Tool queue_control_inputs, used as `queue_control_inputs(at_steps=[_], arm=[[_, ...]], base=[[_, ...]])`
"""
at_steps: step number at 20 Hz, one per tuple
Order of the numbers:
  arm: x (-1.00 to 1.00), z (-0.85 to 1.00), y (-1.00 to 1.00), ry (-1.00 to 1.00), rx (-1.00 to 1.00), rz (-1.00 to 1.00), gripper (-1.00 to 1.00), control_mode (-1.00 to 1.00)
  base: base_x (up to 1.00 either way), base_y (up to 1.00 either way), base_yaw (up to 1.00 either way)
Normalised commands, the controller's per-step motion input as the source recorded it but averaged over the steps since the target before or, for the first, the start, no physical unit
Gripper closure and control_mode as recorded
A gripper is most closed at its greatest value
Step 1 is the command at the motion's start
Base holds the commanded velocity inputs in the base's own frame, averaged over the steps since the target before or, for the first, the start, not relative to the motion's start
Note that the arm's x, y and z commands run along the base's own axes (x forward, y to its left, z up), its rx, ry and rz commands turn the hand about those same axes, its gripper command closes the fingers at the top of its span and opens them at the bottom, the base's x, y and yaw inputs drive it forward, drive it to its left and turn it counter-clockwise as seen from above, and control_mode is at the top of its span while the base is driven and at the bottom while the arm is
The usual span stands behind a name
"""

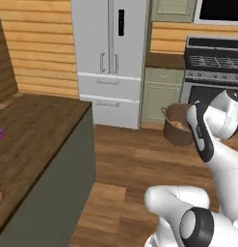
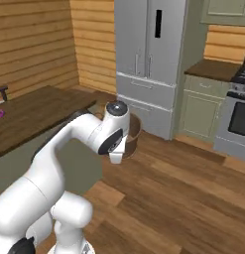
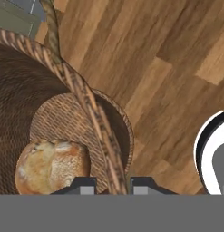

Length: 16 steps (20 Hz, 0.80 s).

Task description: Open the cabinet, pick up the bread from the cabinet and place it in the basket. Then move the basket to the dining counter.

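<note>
My fingers (image 3: 113,185) are clamped tight on the basket's (image 3: 22,104) rim. The bread (image 3: 52,165) lies below them, inside. The worktop (image 1: 33,130) is well off. Risk, in my judgement: a swinging basket could slip or tip.

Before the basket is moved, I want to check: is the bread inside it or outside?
Inside. In the hand view the bread lies on the woven bottom of the basket, under its rim.

A home kitchen: a steel fridge (image 1: 111,58), a stove (image 1: 212,72), pale green cabinets (image 1: 161,94), wood-plank walls (image 1: 41,48) and a plank floor (image 1: 135,164).
</note>
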Motion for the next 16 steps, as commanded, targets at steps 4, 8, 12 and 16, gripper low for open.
queue_control_inputs(at_steps=[4,8,12,16], arm=[[0.0,0.0,0.0,0.0,0.0,0.0,1.0,1.0],[0.0,0.0,0.0,0.0,0.0,0.0,1.0,1.0],[0.0,0.0,0.0,0.0,0.0,0.0,1.0,1.0],[0.0,0.0,0.0,0.0,0.0,0.0,1.0,1.0]], base=[[0.94,-0.01,0.73],[1.0,0.0,0.59],[1.0,0.0,0.52],[0.95,-0.02,0.5]])
